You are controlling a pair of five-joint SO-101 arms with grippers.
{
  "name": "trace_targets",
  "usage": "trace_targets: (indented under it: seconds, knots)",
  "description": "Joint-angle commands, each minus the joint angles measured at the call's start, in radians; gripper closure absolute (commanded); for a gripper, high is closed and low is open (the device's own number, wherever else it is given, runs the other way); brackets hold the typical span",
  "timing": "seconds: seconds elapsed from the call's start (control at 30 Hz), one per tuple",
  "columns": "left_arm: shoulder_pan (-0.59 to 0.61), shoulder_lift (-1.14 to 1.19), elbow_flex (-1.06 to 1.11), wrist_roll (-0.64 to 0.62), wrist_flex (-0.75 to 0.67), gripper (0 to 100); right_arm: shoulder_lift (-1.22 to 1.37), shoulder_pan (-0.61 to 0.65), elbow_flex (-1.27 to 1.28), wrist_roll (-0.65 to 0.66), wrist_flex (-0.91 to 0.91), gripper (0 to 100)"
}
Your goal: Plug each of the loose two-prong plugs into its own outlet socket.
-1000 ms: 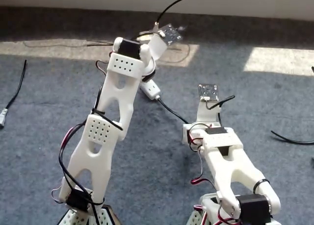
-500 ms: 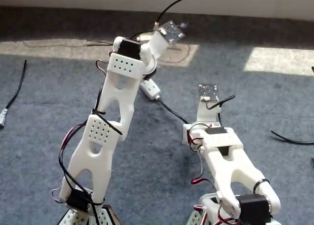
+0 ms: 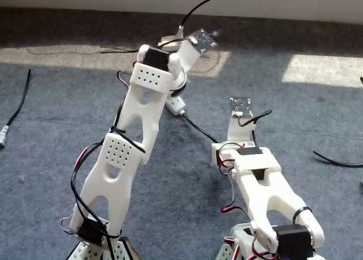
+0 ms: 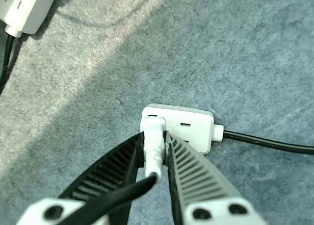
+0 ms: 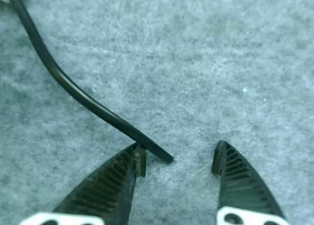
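In the left wrist view my left gripper (image 4: 153,139) is shut on a white two-prong plug (image 4: 153,149), whose front end meets one slot of a white outlet socket (image 4: 189,129) lying on the grey carpet. The plug's black cord (image 4: 113,198) trails back between the fingers. A second slot beside it stands bare. In the high view that socket (image 3: 177,105) peeks out from under the outstretched left arm. My right gripper (image 5: 179,159) hangs open just above the carpet, with the socket's black cable (image 5: 73,95) passing under one finger.
Another white socket block (image 4: 22,9) lies farther off on the sunlit carpet. Loose black cords lie at the far left (image 3: 21,98) and the right edge (image 3: 334,160). A dark strip runs along the back wall.
The left arm has swung a little to the right, carrying its wrist with it. The right arm has stayed still.
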State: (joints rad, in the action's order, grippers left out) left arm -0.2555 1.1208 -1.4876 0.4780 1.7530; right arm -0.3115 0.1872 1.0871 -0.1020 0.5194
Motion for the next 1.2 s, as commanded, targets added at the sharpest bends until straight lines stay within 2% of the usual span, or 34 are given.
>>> trace_targets:
  seconds: [0.0,0.97,1.17]
  knots:
    - [0.041,-0.019,0.036,-0.006,0.008,100,-0.019,-0.019,-0.001,-0.003,-0.015,76.4]
    - [0.016,-0.021,0.031,-0.008,0.000,100,-0.019,-0.019,-0.002,-0.003,-0.015,76.4]
    - [0.005,-0.025,0.030,-0.048,0.000,100,-0.019,-0.019,-0.002,-0.003,-0.015,76.4]
